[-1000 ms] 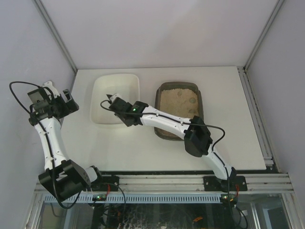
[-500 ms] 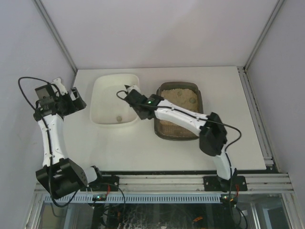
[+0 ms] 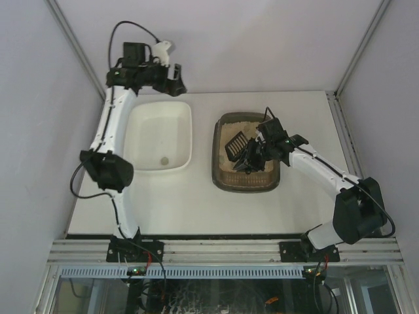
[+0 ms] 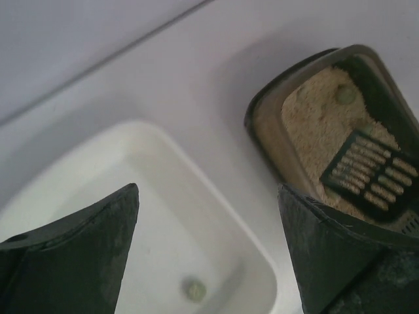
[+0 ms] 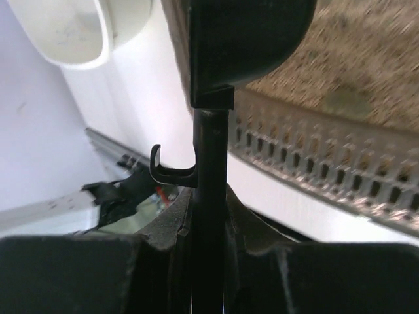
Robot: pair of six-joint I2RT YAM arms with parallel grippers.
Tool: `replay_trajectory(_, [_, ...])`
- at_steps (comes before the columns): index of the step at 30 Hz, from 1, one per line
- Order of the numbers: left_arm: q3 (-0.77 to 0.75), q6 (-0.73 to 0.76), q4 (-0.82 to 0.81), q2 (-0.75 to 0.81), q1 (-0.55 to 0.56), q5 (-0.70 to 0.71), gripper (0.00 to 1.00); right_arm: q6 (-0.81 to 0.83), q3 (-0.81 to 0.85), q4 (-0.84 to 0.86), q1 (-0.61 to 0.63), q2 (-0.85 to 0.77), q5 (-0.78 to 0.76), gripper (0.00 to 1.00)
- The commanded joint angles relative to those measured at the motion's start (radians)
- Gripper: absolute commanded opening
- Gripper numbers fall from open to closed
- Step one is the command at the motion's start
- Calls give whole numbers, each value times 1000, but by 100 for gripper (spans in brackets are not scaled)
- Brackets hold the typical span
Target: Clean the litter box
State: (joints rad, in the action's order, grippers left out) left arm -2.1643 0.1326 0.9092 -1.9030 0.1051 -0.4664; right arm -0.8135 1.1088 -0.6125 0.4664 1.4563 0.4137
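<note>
1 pellet (image 3: 164,160) in white tub (image 3: 147,131), 9 o'clock of litter box (image 3: 217,156); right fingers (image 5: 275,275) clamp scoop (image 3: 236,145), left fingers (image 4: 78,261) splayed, empty.

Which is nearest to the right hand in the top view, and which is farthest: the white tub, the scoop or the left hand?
1. Scoop, held in the right hand, over the litter box.
2. White tub, to its left.
3. Left hand, raised at the far left.
</note>
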Motion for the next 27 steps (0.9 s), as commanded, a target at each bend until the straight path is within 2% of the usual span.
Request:
replay_trajectory(1, [-300, 60, 54, -223, 128, -65, 91, -168, 13, 93, -37, -37, 211, 0])
replay_trajectory(5, [-156, -96, -275, -273, 170, -115, 93, -212, 13, 55, -93, -29, 187, 0])
replay_trajectory(9, [-37, -336, -603, -321, 193, -154, 95, -251, 18, 10, -154, 5, 152, 0])
replay_trajectory(14, [-85, -416, -671, -420, 247, -121, 97, -234, 94, -63, -175, 101, 93, 0])
replay_trajectory(20, [50, -504, -838, -407, 284, -121, 97, -187, 229, -110, -178, 208, 23, 0])
replay_trajectory(27, [80, -601, -919, -424, 286, -200, 98, -166, 339, -133, -201, 330, 23, 0])
